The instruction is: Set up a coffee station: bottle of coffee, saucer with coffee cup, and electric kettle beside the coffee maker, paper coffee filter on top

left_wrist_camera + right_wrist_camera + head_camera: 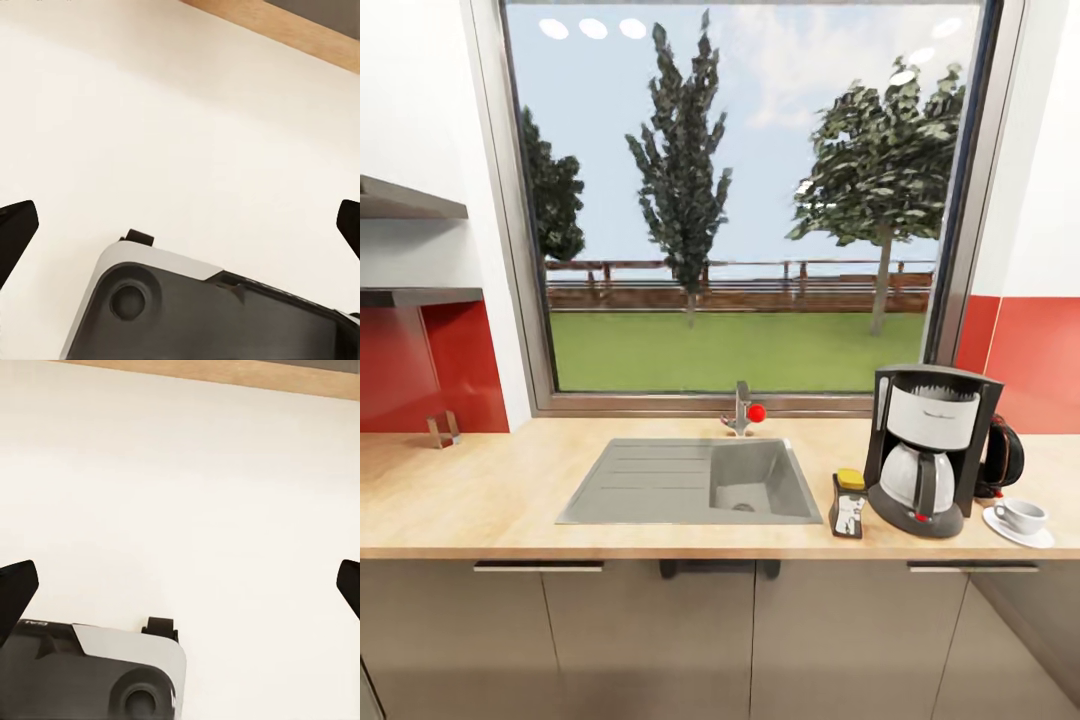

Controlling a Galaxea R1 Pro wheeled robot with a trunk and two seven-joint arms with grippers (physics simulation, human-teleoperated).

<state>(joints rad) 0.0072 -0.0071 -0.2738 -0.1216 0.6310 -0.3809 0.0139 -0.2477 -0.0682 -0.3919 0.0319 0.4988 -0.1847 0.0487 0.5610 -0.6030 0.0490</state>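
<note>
The left end effector [180, 225] is open wide, with one dark fingertip [15, 229] at each edge of its wrist view. It holds nothing. Past it is a pale floor, a strip of wood trim [300, 34] far ahead, and the grey and black robot base [202, 315] close below the fingers.

The right end effector [180, 585] is open wide too and holds nothing. Its wrist view shows the same pale floor and another part of the robot base [90, 675] near its fingers.

In the head view the long beige surface [480, 490] runs under a big window [740, 200], with a grey sink [695, 482] in the middle. Neither end effector is near the things on it. The coffee maker [930, 450] stands to the right of the sink. The bottle of coffee [848, 505] stands just beside it, on the sink side. The kettle [1002, 458] is right behind the coffee maker on the other side. The cup [1022, 515] sits on the saucer [1010, 532] in front of the kettle. Something white and ruffled, likely the paper filter [945, 392], sits in the top of the coffee maker. The dark shelf [410, 205] boards hang on the wall at the far left
</note>
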